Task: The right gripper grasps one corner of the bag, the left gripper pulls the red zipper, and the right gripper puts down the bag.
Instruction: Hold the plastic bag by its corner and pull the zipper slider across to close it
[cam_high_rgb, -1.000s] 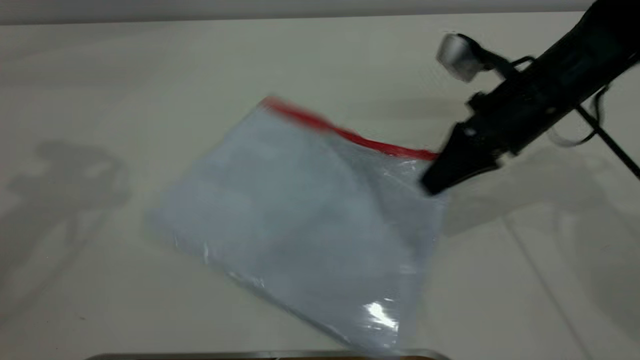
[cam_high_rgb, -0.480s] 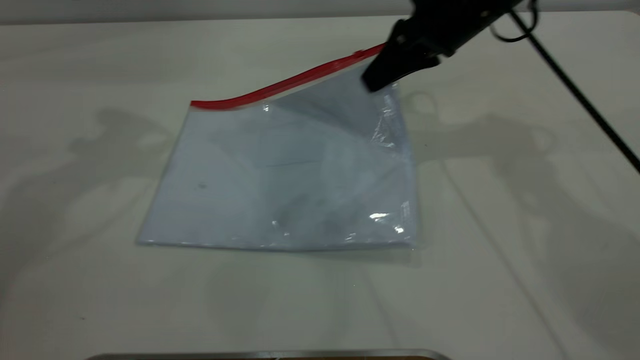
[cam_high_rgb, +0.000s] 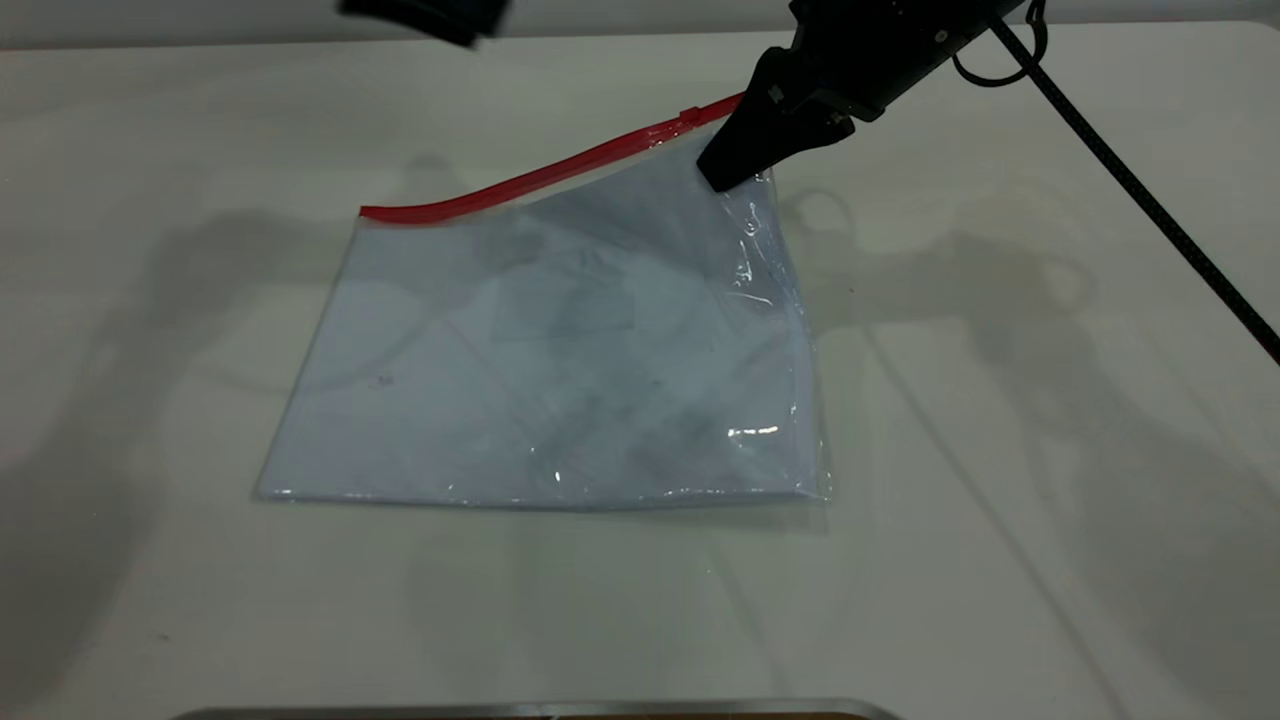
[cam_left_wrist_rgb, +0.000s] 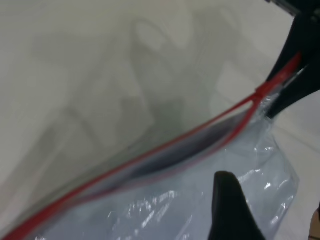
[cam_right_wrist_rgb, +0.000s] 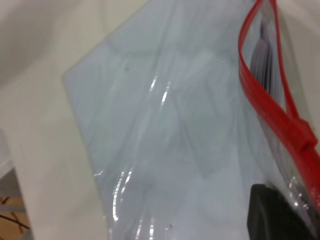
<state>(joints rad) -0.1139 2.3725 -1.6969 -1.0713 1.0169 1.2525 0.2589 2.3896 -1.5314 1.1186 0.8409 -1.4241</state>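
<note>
The bag (cam_high_rgb: 560, 360) lies mostly flat on the table, with pale sheets inside. The red zipper (cam_high_rgb: 520, 178) runs along its far edge, and the small slider tab (cam_high_rgb: 688, 115) sits close to the right end. My right gripper (cam_high_rgb: 728, 170) is shut on the corner of the bag (cam_high_rgb: 752, 190) and holds it lifted off the table. In the right wrist view one dark finger (cam_right_wrist_rgb: 275, 215) presses the plastic beside the slider (cam_right_wrist_rgb: 305, 137). My left gripper (cam_high_rgb: 440, 18) hovers above the far left, open and empty; its finger (cam_left_wrist_rgb: 227, 205) shows over the bag (cam_left_wrist_rgb: 165, 205), short of the slider (cam_left_wrist_rgb: 260, 94).
The pale table (cam_high_rgb: 1000, 450) stretches all round the bag. A black cable (cam_high_rgb: 1130, 180) runs from the right arm toward the right edge. A metal rim (cam_high_rgb: 540, 710) lies along the near edge.
The right gripper carried the bag corner up and toward the far side, then slightly left; the bag swung round with it. The left gripper has come into view at the top.
</note>
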